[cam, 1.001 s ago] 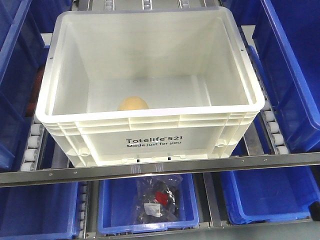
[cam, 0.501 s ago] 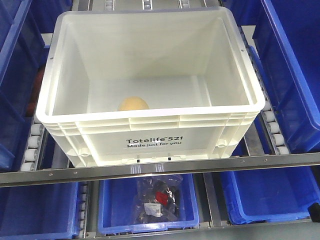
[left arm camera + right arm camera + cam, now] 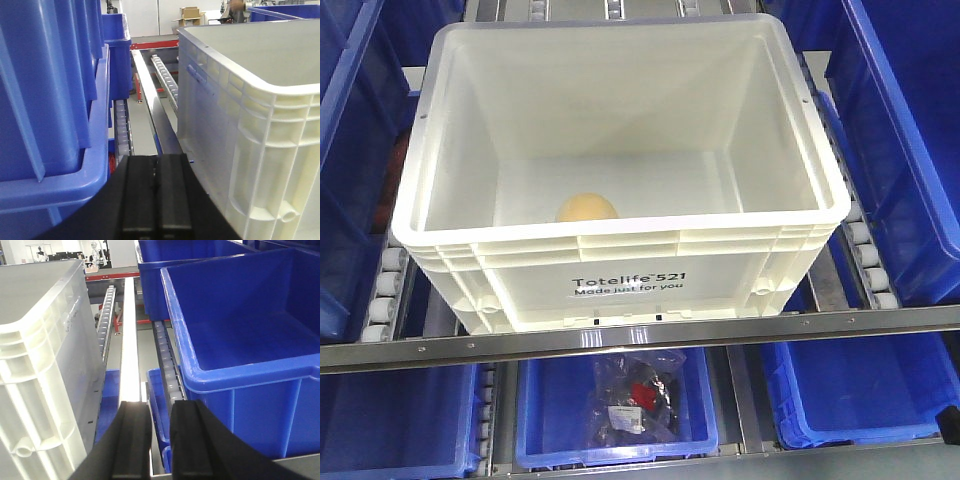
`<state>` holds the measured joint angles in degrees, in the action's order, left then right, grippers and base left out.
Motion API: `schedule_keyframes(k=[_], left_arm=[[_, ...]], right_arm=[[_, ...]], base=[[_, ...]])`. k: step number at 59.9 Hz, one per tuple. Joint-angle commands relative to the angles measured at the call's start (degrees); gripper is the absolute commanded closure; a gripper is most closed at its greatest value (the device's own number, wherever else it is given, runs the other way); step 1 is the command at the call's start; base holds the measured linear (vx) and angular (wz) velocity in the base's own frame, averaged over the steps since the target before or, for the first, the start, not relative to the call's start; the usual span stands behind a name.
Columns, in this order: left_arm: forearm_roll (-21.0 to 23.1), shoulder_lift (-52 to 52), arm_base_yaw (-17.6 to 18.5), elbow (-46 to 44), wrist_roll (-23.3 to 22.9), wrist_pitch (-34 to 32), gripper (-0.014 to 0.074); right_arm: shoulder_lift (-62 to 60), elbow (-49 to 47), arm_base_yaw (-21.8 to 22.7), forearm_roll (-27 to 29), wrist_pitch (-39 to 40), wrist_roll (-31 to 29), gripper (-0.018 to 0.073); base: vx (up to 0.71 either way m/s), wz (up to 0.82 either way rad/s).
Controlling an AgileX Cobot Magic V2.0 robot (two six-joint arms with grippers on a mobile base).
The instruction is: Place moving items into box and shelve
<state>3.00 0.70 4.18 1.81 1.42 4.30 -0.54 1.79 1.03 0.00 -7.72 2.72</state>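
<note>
The box [image 3: 520,262], a large white crate with black "Totelife 521" print, sits on the roller shelf between blue bins. One moving item, a pale yellow-orange egg-shaped lump [image 3: 587,207], lies on its floor near the front wall. Neither gripper shows in the front view. In the left wrist view my left gripper [image 3: 157,187] is shut and empty, low beside the box's outer wall [image 3: 240,130]. In the right wrist view my right gripper [image 3: 160,440] is open by a narrow gap with nothing in it, between the box's other side [image 3: 35,360] and a blue bin [image 3: 240,350].
Tall blue bins [image 3: 910,150] flank the box on both sides. A metal rail [image 3: 620,341] runs along the shelf front, with rollers [image 3: 385,285] under the box. Below, a blue bin [image 3: 550,440] holds a bagged dark item [image 3: 635,405].
</note>
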Motion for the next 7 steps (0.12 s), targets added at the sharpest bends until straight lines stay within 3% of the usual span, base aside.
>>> schedule_keyframes(k=[1,7], left_arm=[[0.5,0.4,-0.2,1.0,-0.5,-4.3,0.0603],[0.5,0.4,-0.2,1.0,-0.5,-4.3,0.0603]], right_arm=[[-1.4,0.4,0.0,0.0,5.1,-0.6,0.0344],[-1.4,0.4,0.0,0.0,5.1,-0.6,0.0344]], base=[[0.0,0.0],[0.0,0.0]])
